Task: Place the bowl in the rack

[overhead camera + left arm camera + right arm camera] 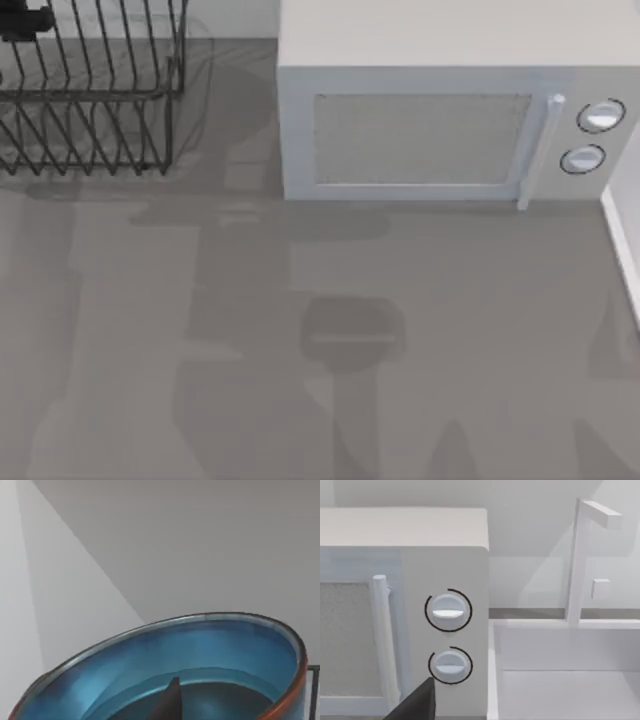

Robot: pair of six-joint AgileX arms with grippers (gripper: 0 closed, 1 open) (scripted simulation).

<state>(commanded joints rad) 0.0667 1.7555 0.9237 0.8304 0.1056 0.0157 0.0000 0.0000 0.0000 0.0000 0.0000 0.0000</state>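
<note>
Carrying stage, by my reading: the bowl is off the worktop point(420, 380) and close to its destination, not yet seated. Item, microwave point(440, 130): grey-white box at the back, door shut, two dials point(448, 611) at its right; not part of the job. Item, rack point(90, 100): black wire frame with slanted tines, back left corner of the worktop, cut off by the top view's edge, so its full extent cannot be judged. Item, bowl point(200, 650): glossy blue inside, reddish-orange rim, seen close in the left wrist view with one dark finger point(167, 705) inside it; the left claw appears clamped on the wall, though the outer finger is hidden. A dark shape point(25, 22) over the rack is likely that arm. Next call: tilt the bowl and lower it between tines. Item, right claw point(415, 705): near the microwave dials, one finger tip visible, opening cannot be told.
</note>
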